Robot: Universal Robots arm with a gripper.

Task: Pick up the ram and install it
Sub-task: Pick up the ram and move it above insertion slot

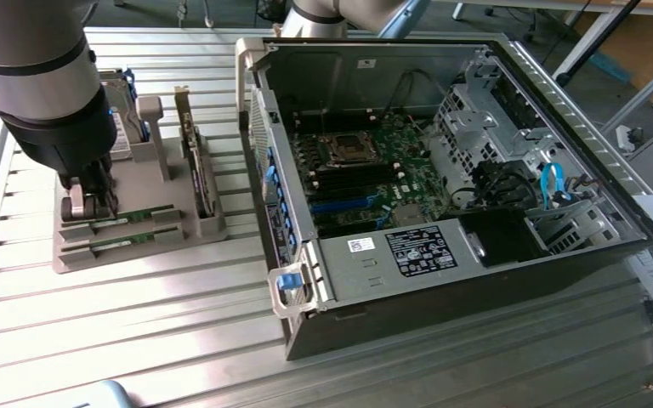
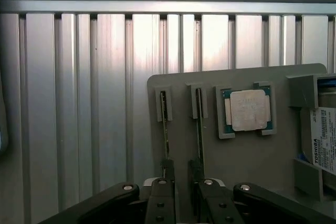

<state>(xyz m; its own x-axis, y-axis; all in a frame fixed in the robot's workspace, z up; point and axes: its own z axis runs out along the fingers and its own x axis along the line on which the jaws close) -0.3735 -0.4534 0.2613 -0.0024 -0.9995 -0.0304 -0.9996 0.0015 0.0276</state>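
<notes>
Over the grey holder (image 1: pixel 133 255) at the exterior view's left, just beside the open computer case (image 1: pixel 349 276), the gripper (image 1: pixel 86 208) hangs with fingers spread at one end of the ram (image 2: pixel 200 124), which stands on edge in its slot, with bare table slats (image 2: pixel 79 103) alongside and, in the wrist view, a square chip (image 2: pixel 250 109) nearby.
</notes>
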